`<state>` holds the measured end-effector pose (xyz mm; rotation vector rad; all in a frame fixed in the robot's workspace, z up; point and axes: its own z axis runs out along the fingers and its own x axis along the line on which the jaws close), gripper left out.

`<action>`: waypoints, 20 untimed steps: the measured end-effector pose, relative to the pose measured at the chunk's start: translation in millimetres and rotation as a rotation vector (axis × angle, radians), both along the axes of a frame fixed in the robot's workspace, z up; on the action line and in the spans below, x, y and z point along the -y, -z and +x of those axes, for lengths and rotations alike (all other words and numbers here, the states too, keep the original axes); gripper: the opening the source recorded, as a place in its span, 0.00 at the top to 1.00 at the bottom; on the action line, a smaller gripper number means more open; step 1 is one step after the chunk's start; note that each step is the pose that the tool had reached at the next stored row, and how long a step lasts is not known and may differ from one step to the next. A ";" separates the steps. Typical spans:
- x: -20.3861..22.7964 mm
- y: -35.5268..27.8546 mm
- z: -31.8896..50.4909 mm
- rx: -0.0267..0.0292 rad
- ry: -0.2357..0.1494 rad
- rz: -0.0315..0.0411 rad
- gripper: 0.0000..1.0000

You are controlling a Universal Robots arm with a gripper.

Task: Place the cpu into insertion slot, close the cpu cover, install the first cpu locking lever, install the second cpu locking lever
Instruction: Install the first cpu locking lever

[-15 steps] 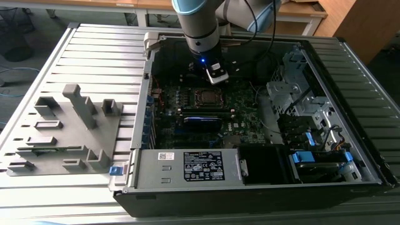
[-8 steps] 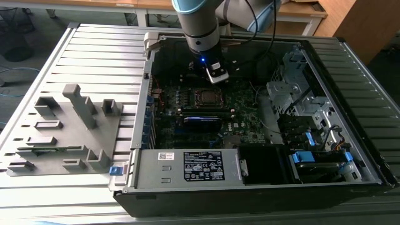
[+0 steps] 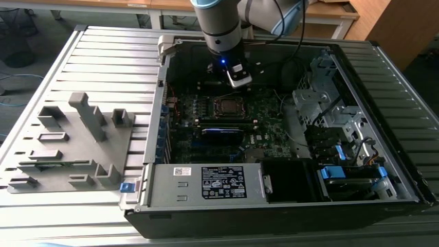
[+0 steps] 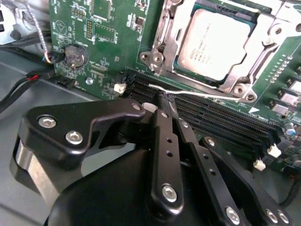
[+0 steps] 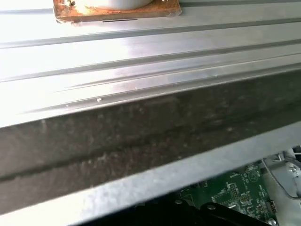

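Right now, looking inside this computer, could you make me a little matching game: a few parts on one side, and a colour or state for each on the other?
Parts:
1. cpu
2. cpu cover
3. gripper
4. coin battery

Descriptions:
A. black, jaws together above the memory slots
B. round, silvery, on the green board
C. silvery frame lying over the chip's edges
D. dull grey square seated in its socket

Pairs: 1-D, 2-C, 3-A, 4-B
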<state>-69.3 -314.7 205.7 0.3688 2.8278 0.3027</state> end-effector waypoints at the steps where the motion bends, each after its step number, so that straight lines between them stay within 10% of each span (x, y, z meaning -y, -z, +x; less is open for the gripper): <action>1: 0.0 -0.4 0.0 0.0000 0.000 0.0000 0.89; 20: -2.2 -8.8 -0.4 0.0000 0.008 0.0080 0.89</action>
